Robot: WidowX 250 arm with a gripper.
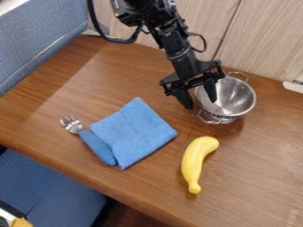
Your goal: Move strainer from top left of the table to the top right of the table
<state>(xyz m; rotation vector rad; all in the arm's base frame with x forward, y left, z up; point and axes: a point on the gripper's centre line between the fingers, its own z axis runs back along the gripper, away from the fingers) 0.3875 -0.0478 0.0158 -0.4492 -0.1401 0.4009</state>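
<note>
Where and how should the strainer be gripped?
Best, I'd judge, by the thin bowl wall at the strainer's left rim as pictured, coming from above, one finger inside, one outside: it sits open side up, and the open gripper appears to straddle that edge.

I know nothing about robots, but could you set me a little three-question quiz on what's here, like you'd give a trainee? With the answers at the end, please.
1. True or false: the two fingers of the gripper are spread apart, down by the strainer.

2. Fill in the missing word: the handle of the fork and the cloth beside it are both ____.

3. Multiple choice: which of these reaches closest to the bottom edge of the picture?
A) the strainer
B) the banana
C) the cloth

Key: 1. True; 2. blue; 3. B
</note>
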